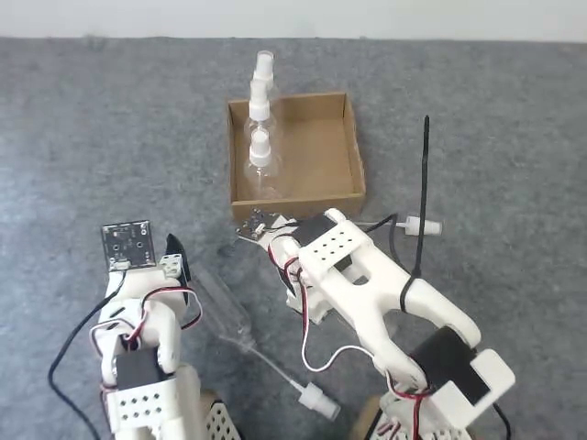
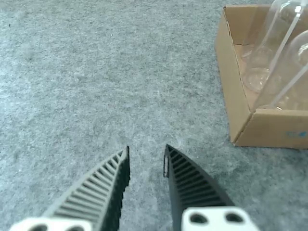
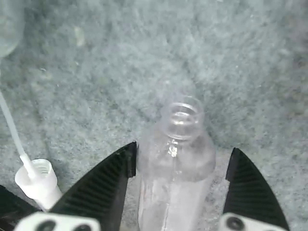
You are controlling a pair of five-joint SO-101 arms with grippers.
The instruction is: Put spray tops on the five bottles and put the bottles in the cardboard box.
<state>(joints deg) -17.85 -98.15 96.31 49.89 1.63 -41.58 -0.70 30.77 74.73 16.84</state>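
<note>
The grey carpeted table (image 1: 92,137) fills the high view. The right arm (image 1: 367,284) stretches from 5 o'clock toward the centre, and its wrist end is just at 6 o'clock of the cardboard box (image 1: 298,203). The left arm (image 1: 138,339) stands at 7 o'clock. The box sits at 12 o'clock of centre. Three capped bottles (image 1: 260,115) stand upright in a row along its 9 o'clock wall, spray tops up.

Between the arms a lying bottle (image 1: 223,307) rests on the carpet. Its long axis runs from 11 to 5 o'clock, and its neck points to 5 o'clock. A thin tube leads from that neck to the near spray top (image 1: 316,399).

The right gripper (image 3: 184,148) is spread wide around an uncapped bottle (image 3: 175,163). The bottle's long axis is in line with the fingers, and its open mouth points away from the wrist. A gap shows beside one finger. A white spray top (image 3: 36,180) lies just beside the other finger; I cannot tell which loose top it is.

The left gripper (image 2: 147,148) is released, its fingers slightly apart over bare carpet at 9 o'clock of the box.

The far spray top (image 1: 422,225) lies on its side at 4 o'clock of the box.
</note>
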